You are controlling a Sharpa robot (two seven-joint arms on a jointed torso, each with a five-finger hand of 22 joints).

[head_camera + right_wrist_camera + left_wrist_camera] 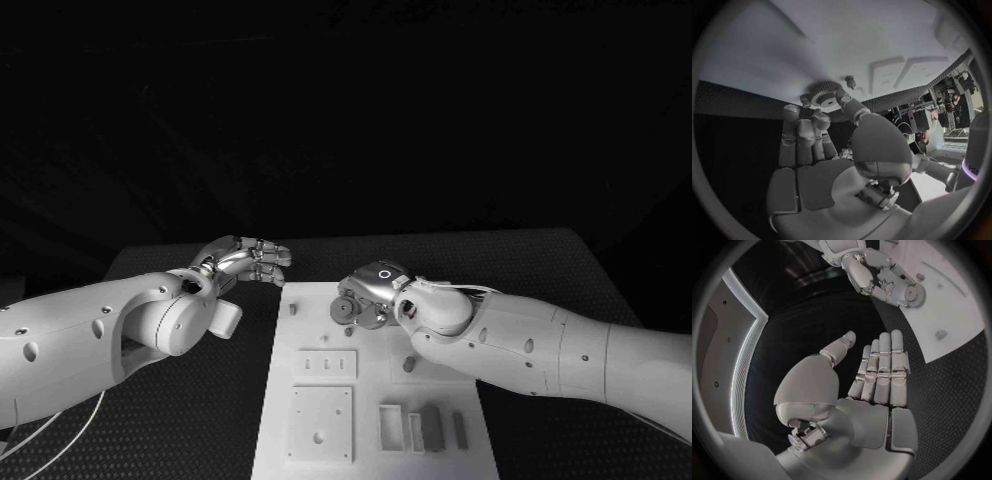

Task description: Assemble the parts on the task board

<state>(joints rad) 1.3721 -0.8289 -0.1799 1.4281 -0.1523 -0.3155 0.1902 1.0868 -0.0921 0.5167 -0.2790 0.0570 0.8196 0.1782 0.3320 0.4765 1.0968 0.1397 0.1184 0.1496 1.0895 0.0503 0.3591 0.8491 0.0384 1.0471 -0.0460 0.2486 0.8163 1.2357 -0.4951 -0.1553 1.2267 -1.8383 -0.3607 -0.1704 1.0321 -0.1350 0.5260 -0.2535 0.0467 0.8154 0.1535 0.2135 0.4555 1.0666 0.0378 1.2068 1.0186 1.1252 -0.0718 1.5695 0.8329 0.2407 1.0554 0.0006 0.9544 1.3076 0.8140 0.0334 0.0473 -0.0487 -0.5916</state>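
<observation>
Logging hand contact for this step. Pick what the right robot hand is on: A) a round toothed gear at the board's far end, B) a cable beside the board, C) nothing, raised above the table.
A: the right robot hand pinches the gear on the white board.

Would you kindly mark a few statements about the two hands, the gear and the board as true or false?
1. The right robot hand is at a gear on the task board. True.
2. The left robot hand holds a part. False: its fingers lie straight and nothing is in it.
3. The left robot hand is off the board, over the black table. True.
4. The right robot hand is over the board's near end. False: it is at the far end.
</observation>
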